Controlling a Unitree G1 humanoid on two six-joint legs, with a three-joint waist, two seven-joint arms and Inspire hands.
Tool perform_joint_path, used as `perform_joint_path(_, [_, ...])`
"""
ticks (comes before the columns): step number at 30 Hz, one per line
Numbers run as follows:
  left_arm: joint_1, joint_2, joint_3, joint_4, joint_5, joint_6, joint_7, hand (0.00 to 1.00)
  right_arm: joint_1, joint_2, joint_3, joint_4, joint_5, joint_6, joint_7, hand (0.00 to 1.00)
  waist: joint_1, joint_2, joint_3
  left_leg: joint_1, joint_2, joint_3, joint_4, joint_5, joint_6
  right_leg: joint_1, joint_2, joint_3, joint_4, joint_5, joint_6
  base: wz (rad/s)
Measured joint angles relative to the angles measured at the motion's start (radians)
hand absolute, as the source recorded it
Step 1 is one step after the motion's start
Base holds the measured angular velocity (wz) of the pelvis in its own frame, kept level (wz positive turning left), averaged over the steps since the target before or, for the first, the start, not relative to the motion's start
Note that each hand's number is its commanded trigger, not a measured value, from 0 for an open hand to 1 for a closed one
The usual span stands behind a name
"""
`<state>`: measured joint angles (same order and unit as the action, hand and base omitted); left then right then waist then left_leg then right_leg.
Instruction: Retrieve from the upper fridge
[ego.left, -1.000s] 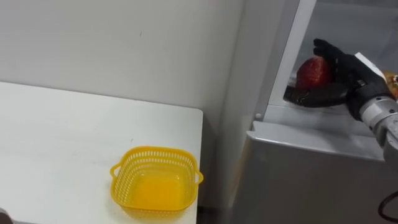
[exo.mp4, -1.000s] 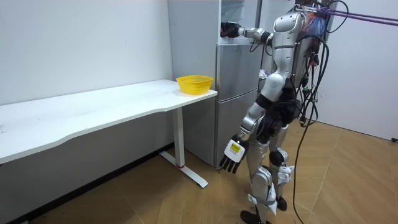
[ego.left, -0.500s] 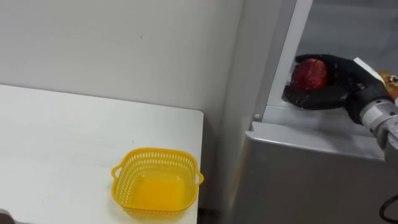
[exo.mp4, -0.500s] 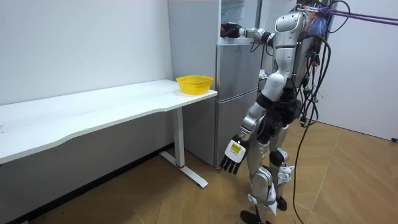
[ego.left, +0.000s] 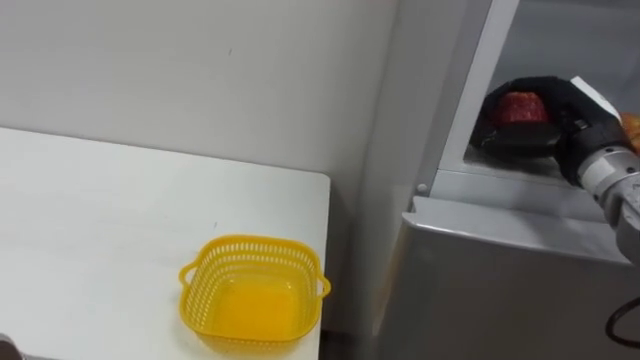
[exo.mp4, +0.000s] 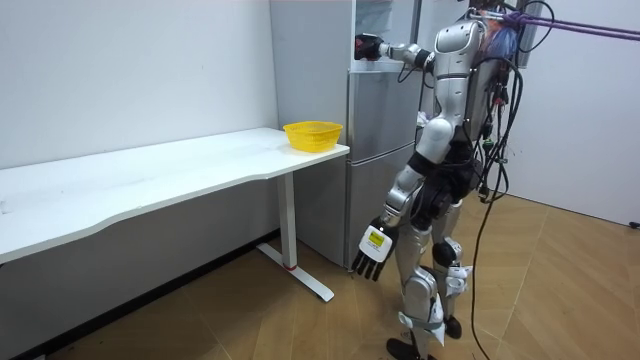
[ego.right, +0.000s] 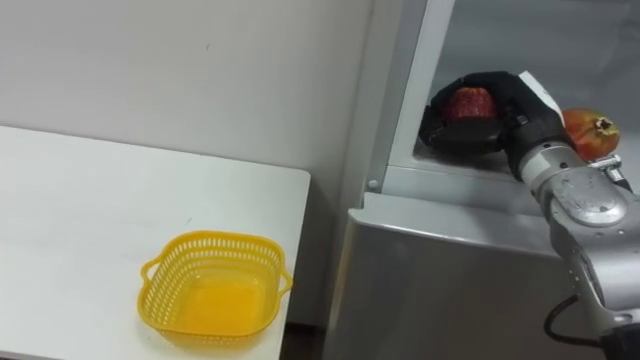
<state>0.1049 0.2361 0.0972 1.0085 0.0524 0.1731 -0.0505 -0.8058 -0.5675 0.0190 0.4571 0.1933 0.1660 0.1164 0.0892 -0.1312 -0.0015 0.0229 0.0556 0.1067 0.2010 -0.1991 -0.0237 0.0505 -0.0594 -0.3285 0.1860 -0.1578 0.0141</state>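
A red round fruit (ego.left: 519, 107) (ego.right: 470, 102) sits at the front of the open upper fridge compartment (ego.left: 560, 60). My right hand (ego.left: 545, 118) (ego.right: 490, 118) is shut on the red fruit, fingers curled over its top and thumb beneath it. A second reddish-orange fruit (ego.right: 592, 130) lies on the fridge shelf just to the right of the wrist. My left hand (exo.mp4: 372, 251) hangs open beside my thigh in the room view. I stand upright facing the fridge (exo.mp4: 385, 150), right arm stretched out to it.
A yellow plastic basket (ego.left: 253, 293) (exo.mp4: 312, 133) stands empty near the right end of the white table (ego.left: 90, 230), close to the fridge. The closed lower fridge door (ego.left: 500, 290) is below my right arm. A white wall is behind the table.
My right hand's fingers have curled down over the red fruit, from spread beside it to wrapped round it. The picture shifted slightly. The left hand has not moved.
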Motion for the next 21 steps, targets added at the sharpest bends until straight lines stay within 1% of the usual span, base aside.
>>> perform_joint_path(5, [0.000, 0.004, -0.003, 0.002, 0.001, -0.001, 0.000, 0.00, 0.000, 0.002, 0.003, -0.002, -0.007, 0.000, -0.012, 1.00, 0.001, -0.001, 0.0006, -0.005, 0.000, 0.000, 0.001, 0.000, 0.000, 0.001, 0.000, 0.001, 0.000, 0.000, 0.000, 0.00])
perform_joint_path(10, [0.001, 0.007, -0.005, 0.002, 0.001, -0.004, 0.001, 0.00, 0.003, 0.004, 0.009, -0.019, -0.005, 0.001, -0.050, 1.00, -0.003, 0.000, 0.0013, -0.011, 0.001, -0.001, 0.002, 0.000, 0.000, -0.002, 0.001, -0.004, -0.001, 0.000, 0.000, 0.00])
perform_joint_path(14, [0.000, 0.008, -0.021, 0.003, 0.002, -0.006, 0.008, 0.00, 0.005, 0.006, 0.019, -0.029, -0.009, 0.001, -0.065, 1.00, -0.004, 0.003, -0.0001, -0.010, 0.001, -0.001, 0.004, 0.000, 0.000, -0.002, 0.001, -0.001, -0.001, 0.000, 0.000, 0.00])
perform_joint_path(17, [0.000, 0.002, -0.022, 0.002, 0.008, -0.009, 0.019, 0.00, 0.035, 0.014, 0.018, -0.101, -0.080, 0.001, -0.103, 1.00, -0.005, 0.013, -0.0013, -0.011, 0.001, 0.002, 0.004, 0.000, 0.000, -0.003, 0.001, 0.004, -0.001, 0.000, 0.000, 0.00])
perform_joint_path(18, [0.000, -0.003, -0.022, 0.003, 0.007, -0.009, 0.020, 0.00, 0.060, 0.014, 0.018, -0.152, -0.102, 0.002, -0.125, 1.00, -0.005, 0.022, -0.0039, -0.011, 0.000, 0.002, 0.002, 0.000, 0.000, -0.005, 0.001, 0.007, -0.001, 0.000, 0.000, 0.00])
perform_joint_path(19, [0.000, -0.006, -0.022, 0.003, 0.007, -0.009, 0.021, 0.00, 0.080, 0.014, 0.018, -0.195, -0.114, 0.002, -0.143, 1.00, -0.005, 0.031, -0.0041, -0.011, 0.000, 0.003, 0.002, 0.000, 0.000, -0.005, 0.001, 0.009, -0.001, 0.000, 0.000, 0.00])
perform_joint_path(20, [-0.001, -0.008, -0.023, 0.003, 0.005, -0.009, 0.022, 0.00, 0.086, 0.015, 0.018, -0.213, -0.120, 0.002, -0.150, 1.00, -0.007, 0.035, -0.0045, -0.012, 0.000, 0.004, 0.002, 0.000, 0.000, -0.006, 0.001, 0.010, -0.001, 0.000, 0.000, 0.00])
perform_joint_path(21, [0.000, -0.012, -0.025, 0.003, 0.002, -0.009, 0.025, 0.00, 0.099, 0.024, 0.018, -0.250, -0.137, 0.006, -0.166, 1.00, -0.008, 0.044, -0.0086, -0.012, 0.000, 0.005, 0.000, 0.000, 0.000, -0.008, 0.001, 0.012, -0.001, 0.000, 0.000, -0.05])
